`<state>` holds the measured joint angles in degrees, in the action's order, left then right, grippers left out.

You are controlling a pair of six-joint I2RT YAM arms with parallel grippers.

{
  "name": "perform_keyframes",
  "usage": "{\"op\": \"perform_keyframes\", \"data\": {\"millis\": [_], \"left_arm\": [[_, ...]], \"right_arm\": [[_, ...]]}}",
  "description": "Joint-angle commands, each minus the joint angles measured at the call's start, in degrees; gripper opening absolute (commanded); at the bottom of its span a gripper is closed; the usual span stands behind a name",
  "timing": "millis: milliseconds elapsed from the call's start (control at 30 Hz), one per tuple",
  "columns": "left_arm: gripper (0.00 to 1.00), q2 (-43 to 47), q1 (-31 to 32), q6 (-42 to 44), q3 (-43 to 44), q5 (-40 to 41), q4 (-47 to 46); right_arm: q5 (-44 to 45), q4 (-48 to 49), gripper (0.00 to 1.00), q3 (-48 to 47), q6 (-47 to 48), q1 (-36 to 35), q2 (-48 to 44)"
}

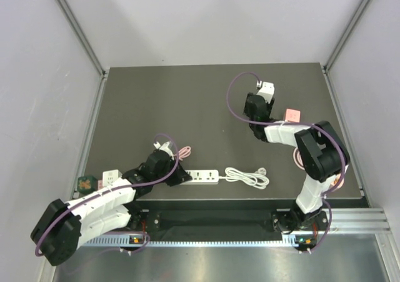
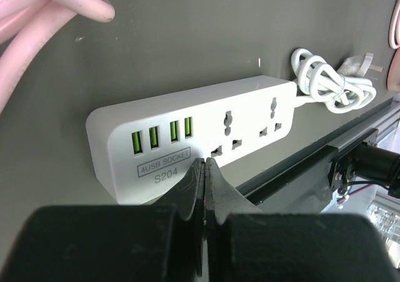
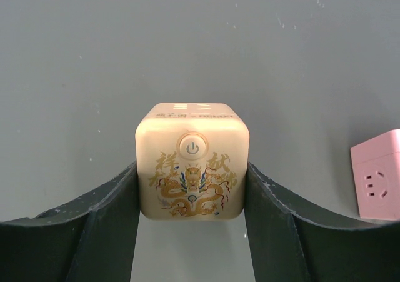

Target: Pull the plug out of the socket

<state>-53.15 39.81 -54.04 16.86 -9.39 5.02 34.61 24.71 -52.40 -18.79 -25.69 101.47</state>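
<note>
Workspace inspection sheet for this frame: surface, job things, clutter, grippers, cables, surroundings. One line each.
Surface: dark grey table, matte, a few light specks.
Job's things: white power strip near the front edge, four USB ports and two universal outlets, nothing plugged in; cream cube socket with a power button and dragon print.
Clutter: pink cube socket beside the right arm; white cube socket and green item at the left edge.
Grippers: left gripper shut, empty, tips at the strip's front; right gripper clamped on the cream cube socket.
Cables: white cord bundled at the strip's right end; pink cord loop by the left gripper.
Surroundings: grey enclosure walls.
</note>
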Motion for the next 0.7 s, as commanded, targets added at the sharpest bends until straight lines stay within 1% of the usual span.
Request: {"op": "perform_keyframes", "data": {"millis": [0, 67, 100, 133, 200, 367, 433, 467, 500, 567, 600, 633, 667], "left_arm": [[0.0, -0.29, 0.0, 1.04, 1.95, 0.51, 0.08], [0.0, -0.03, 0.0, 1.04, 2.12, 0.25, 0.17], [0.0, 0.06, 0.0, 1.04, 2.12, 0.16, 0.34], [0.0, 0.41, 0.09, 0.96, 2.12, 0.16, 0.52], [0.0, 0.76, 0.0, 0.96, 2.12, 0.25, 1.05], [0.0, 2.43, 0.09, 0.87, 1.86, 0.51, 2.01], [0.0, 3.13, 0.0, 0.87, 1.77, 0.51, 2.45], [0.0, 3.4, 0.09, 0.87, 1.68, 0.6, 2.72], [0.0, 3.66, 0.09, 0.87, 1.6, 0.69, 2.81], [0.0, 4.01, 0.0, 0.78, 1.51, 0.69, 2.89], [0.0, 4.01, 0.0, 0.78, 1.42, 0.69, 2.89], [0.0, 4.1, 0.0, 0.69, 1.33, 0.69, 2.89], [0.0, 4.02, 0.0, 0.69, 1.33, 0.69, 2.89]], "right_arm": [[1.16, -6.25, 0.13, -4.64, -3.18, 0.38, 1.27], [0.64, -6.78, 0.14, -4.9, -3.45, 0.38, 1.45], [0.2, -7.04, 0.18, -4.99, -3.36, 0.47, 1.54], [-0.41, -7.91, 0.19, -5.43, -3.19, 0.47, 2.15], [-0.86, -10.99, 0.21, -7.1, -3.36, 0.47, 3.03], [-1.82, -11.61, 0.23, -6.57, -4.42, 0.47, 4.35], [-2.09, -11.79, 0.26, -6.22, -4.24, 0.29, 4.26], [-2.44, -11.7, 0.29, -5.87, -4.07, 0.12, 4.0], [-2.62, -11.7, 0.4, -5.61, -3.89, 0.03, 3.65], [-3.58, -12.22, 0.55, -5.26, -3.63, -0.06, 2.51], [-3.93, -12.58, 0.75, -5.25, -3.37, -0.15, 1.89], [-4.02, -13.19, 0.83, -5.52, -3.1, -0.06, 1.54], [-4.02, -15.37, 0.87, -6.65, -2.75, -0.15, 1.36]]}}
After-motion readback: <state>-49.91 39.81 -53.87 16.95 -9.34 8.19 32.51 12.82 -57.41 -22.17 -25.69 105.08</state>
